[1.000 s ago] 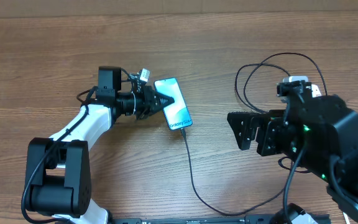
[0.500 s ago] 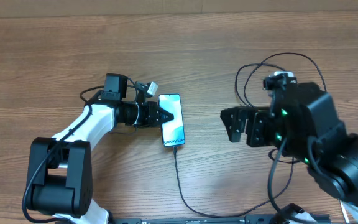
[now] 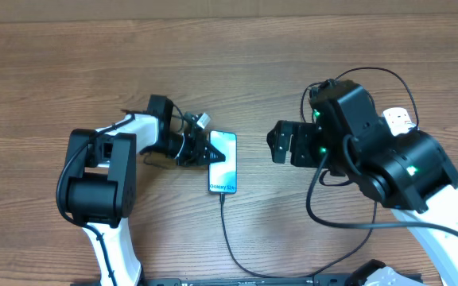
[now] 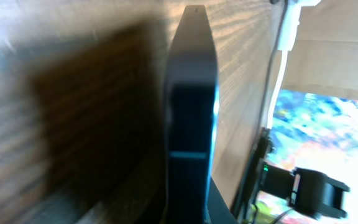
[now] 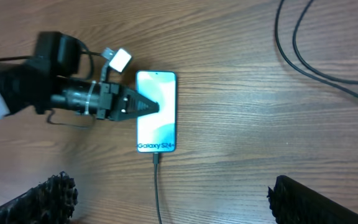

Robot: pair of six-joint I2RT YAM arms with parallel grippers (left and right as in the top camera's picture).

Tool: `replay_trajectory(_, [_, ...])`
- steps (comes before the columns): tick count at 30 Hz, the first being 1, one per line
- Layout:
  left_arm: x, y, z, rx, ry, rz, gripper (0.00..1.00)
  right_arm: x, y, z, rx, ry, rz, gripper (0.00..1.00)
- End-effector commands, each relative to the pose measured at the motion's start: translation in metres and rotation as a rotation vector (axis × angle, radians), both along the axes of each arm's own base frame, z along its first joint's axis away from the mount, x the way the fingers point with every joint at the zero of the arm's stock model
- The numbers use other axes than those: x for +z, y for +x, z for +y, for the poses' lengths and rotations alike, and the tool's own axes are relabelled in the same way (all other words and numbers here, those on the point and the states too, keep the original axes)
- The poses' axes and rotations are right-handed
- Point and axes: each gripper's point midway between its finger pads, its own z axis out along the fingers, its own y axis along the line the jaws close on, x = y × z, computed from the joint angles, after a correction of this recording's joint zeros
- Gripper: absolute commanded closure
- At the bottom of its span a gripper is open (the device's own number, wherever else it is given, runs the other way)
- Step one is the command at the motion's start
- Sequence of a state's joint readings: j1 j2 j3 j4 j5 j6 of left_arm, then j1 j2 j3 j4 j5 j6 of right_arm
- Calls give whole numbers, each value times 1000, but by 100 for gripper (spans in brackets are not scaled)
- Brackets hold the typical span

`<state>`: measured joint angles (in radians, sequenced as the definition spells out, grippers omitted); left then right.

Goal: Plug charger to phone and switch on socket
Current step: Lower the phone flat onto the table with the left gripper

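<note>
The phone (image 3: 223, 171) lies on the wooden table with its blue screen up and the "Galaxy S24+" text at its near end. It also shows in the right wrist view (image 5: 156, 112) and edge-on in the left wrist view (image 4: 191, 112). My left gripper (image 3: 204, 151) is shut on the phone's left edge, one finger over the screen (image 5: 146, 107). The charger cable (image 3: 229, 234) is plugged into the phone's near end (image 5: 156, 158) and loops at the far right (image 3: 372, 75). My right gripper (image 3: 279, 145) is open and empty, hovering to the right of the phone (image 5: 169, 199). The socket is hidden behind the right arm.
A small white piece (image 3: 398, 119) shows behind the right arm; I cannot tell what it is. Black cable loops (image 5: 309, 56) lie on the table to the right of the phone. A cardboard edge runs along the table's far side (image 3: 229, 6).
My left gripper has drawn the phone nearer and turned it straight, with the cable still plugged in. My right arm has moved left, closer to the phone.
</note>
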<state>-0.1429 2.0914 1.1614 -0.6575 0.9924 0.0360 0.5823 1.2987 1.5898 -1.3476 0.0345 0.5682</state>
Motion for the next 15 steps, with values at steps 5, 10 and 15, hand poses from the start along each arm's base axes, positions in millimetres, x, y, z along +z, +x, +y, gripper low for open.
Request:
replay_trajectory(5, [-9,13,10,-63,151,-89,94,-4,13,-4,-127,13,6,0])
replay_trajectory(10, [-11,14,11,-52,163,-82,91,1,20,0,-239,100,14,0])
replay_trajectory(15, [-20,18,20,12,246,-28,85,5,27,5,-282,149,2,0])
